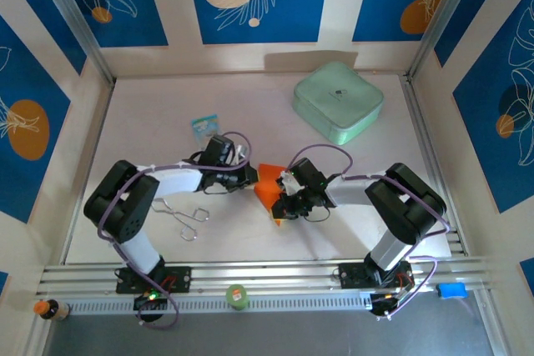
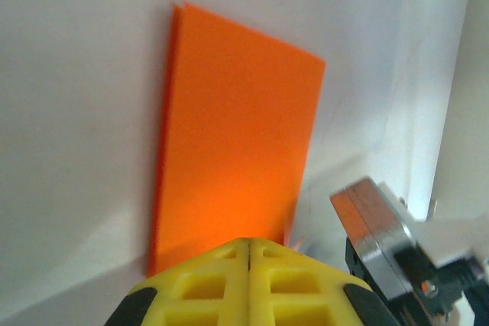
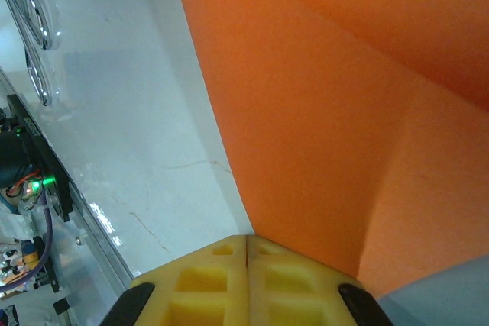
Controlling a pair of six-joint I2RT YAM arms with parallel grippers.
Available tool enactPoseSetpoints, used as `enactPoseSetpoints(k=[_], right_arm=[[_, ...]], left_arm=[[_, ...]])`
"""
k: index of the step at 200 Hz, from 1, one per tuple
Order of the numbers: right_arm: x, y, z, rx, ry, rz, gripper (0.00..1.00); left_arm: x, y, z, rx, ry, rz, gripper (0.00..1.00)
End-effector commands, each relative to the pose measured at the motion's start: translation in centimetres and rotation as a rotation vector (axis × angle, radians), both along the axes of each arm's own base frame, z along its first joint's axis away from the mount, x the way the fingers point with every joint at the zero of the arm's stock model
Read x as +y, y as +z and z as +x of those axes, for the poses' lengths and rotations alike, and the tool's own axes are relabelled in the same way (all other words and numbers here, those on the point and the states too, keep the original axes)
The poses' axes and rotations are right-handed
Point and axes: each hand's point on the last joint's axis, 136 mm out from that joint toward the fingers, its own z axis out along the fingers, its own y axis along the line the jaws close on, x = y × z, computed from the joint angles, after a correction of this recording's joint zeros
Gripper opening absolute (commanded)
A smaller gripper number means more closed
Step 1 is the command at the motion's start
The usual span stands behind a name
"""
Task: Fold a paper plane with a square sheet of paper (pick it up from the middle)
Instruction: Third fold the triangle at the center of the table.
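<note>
The square sheet of paper is bright orange and lies folded on the white table between the two arms. In the left wrist view the paper is a flat doubled rectangle, and my left gripper is shut with its yellow fingertips at the paper's near edge. My left gripper comes in from the paper's left. From the right, my right gripper meets the paper, which shows a raised crease. My right gripper is shut, its tips against the sheet's lower corner. The paper is likely pinched between both pairs of jaws.
A mint-green box sits at the back right. A small blue-and-white packet lies behind the left arm. Metal tongs lie near the left arm's base, their loops also in the right wrist view. The aluminium rail runs along the near edge.
</note>
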Motion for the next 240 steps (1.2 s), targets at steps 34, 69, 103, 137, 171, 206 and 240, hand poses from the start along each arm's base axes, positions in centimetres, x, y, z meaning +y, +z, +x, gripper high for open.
enactPoseSetpoints(k=[34,69,103,137,171,206,240], right_arm=[[-1.5,-1.9,-1.7,0.080,0.012,-0.086,0.00],[-1.0,-0.7,-1.1,0.061,0.014,-0.072,0.00],[0.9,1.8,-0.1,0.022,0.021,-0.020,0.00],[2.1,2.2,1.5,-0.009,-0.007,-0.032,0.01],[1.8,0.3,2.9,-0.007,-0.065,-0.078,0.01],[0.4,-1.4,1.5,0.047,-0.060,-0.112,0.01],[-0.7,-0.8,-0.4,0.059,-0.033,-0.090,0.01]], left_arm=[[-2.3,-2.2,-2.2,0.033,-0.100,-0.033,0.06],[-0.5,-5.8,-2.8,0.093,-0.060,0.096,0.01],[0.8,-7.4,-3.8,0.108,-0.064,0.153,0.00],[1.0,-7.2,-3.8,0.111,-0.039,0.140,0.00],[0.8,-7.1,-3.9,0.113,-0.031,0.121,0.00],[0.8,-7.3,-3.9,0.119,-0.019,0.116,0.00],[1.0,-7.5,-3.8,0.122,-0.004,0.128,0.00]])
